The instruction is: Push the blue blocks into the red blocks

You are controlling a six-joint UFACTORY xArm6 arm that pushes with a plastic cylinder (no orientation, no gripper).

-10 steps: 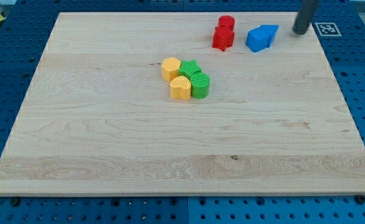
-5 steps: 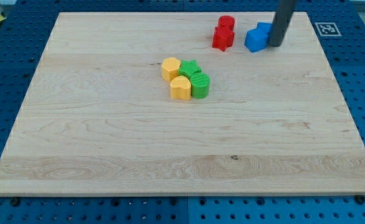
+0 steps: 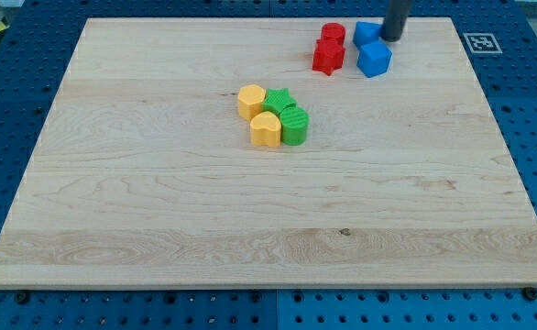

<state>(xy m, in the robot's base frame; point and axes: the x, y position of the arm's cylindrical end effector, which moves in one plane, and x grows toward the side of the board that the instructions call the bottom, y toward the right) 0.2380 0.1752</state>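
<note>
Two blue blocks sit at the board's top right: one point(image 3: 367, 34) nearer the top edge and one point(image 3: 375, 59) just below it. Two red blocks stand to their left: a small cylinder-like one point(image 3: 333, 34) and a star-like one point(image 3: 327, 57) below it. A narrow gap separates the blue pair from the red pair. My tip point(image 3: 390, 37) is at the right side of the upper blue block, touching or nearly touching it.
A cluster of two yellow blocks point(image 3: 251, 100) point(image 3: 266, 130) and two green blocks point(image 3: 279, 100) point(image 3: 295, 125) sits near the board's middle. A fiducial marker point(image 3: 481, 42) lies off the wooden board's point(image 3: 158, 202) top right corner.
My tip moved left and up from the board's right edge. The blue blocks shifted left towards the red ones and now stand one above the other.
</note>
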